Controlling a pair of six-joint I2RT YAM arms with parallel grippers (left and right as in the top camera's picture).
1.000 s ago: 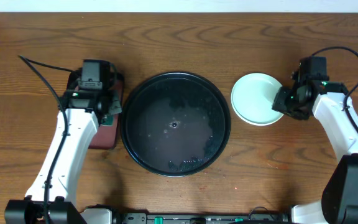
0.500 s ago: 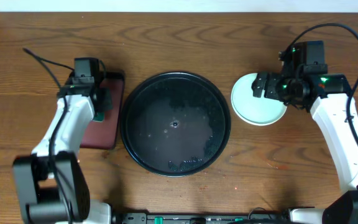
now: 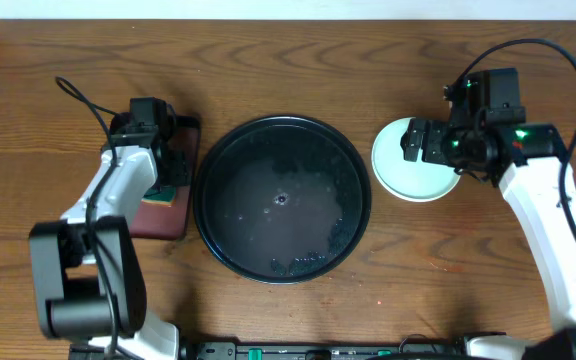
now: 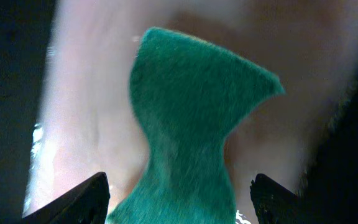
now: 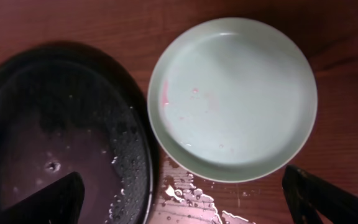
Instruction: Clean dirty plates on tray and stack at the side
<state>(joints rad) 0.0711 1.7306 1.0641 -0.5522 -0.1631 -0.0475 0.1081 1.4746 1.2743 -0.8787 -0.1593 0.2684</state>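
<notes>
A brown wooden table [image 3: 288, 60] is lying under both arms. At the far left, the left pincer [image 4: 179, 196] is hanging low over a small maroon tray [image 3: 158, 225]. Its jaws are standing apart and gripping nothing. A green sponge [image 4: 191, 124] is lying directly under this pincer, between the two fingertips and, on the right side at least, clear of them. The sponge is keeping a pinched waist, and it is probably lying there because the small tray is serving as its resting place.

To the right of that pincer, the big round black tray [image 3: 218, 240] is sitting wet and carrying no plate. That suggests the washing is nearly over.

Further right, the right pincer [image 5: 182, 196] is hovering with its jaws spread wide and holding nothing. A pale green plate [image 5: 241, 93] is sitting just below and ahead of this pincer. It is resting on bare wood beside the black tray, seemingly the stacking spot. I cannot tell whether other plates are lying under it. A faint pink smear [image 5: 165, 93] is showing near its left rim, and water drops [image 5: 235, 218] are spotting the wood beside it.
</notes>
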